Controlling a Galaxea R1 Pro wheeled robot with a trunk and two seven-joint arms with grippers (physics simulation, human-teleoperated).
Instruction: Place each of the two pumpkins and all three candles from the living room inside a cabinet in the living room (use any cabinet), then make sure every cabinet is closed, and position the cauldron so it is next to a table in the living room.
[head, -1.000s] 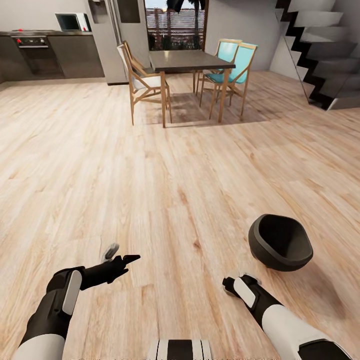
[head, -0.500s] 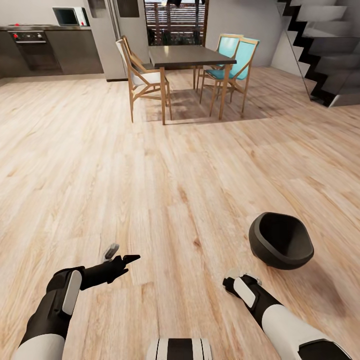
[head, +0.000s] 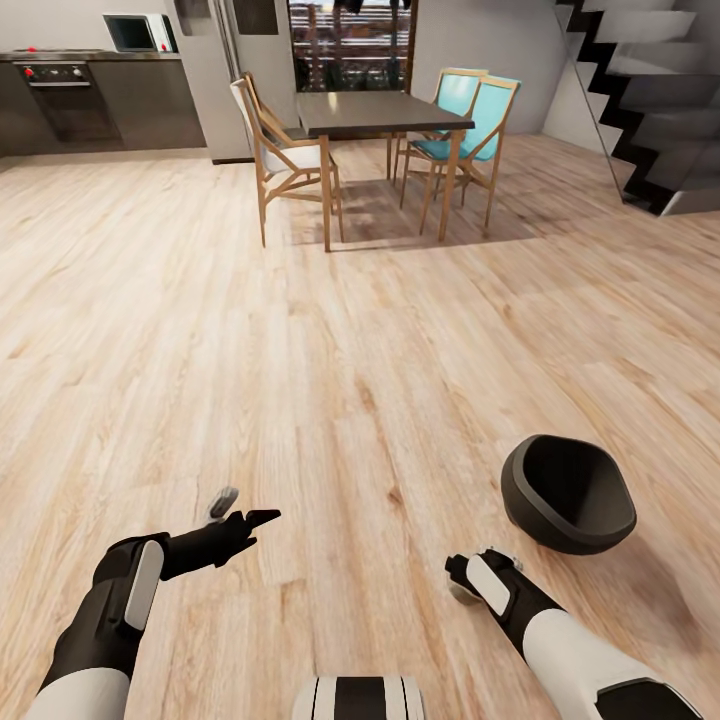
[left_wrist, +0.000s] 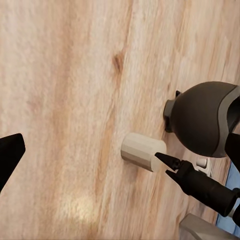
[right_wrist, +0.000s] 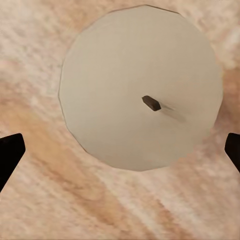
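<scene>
Fingers of the right gripper (right_wrist: 120, 150) are spread wide apart above a candle (right_wrist: 141, 87), nothing yet held.

Wooden floor (head: 300, 380) takes up most of the scene, with the dark-topped dining table (head: 380, 112) and its chairs (head: 285, 160) set far off. The cauldron (head: 568, 494) stands upright on the floor at the near right, just beyond the right arm. The candle is seen from straight above, wick up, standing on the floor between the spread fingertips; in the left wrist view it (left_wrist: 142, 151) stands just beside the right gripper (left_wrist: 200, 120). The left gripper (head: 235, 508) is held open and empty at the near left. Candle pickup is judged to be the step in hand; a straight descent and a closing of the fingers around the candle are called for next.
</scene>
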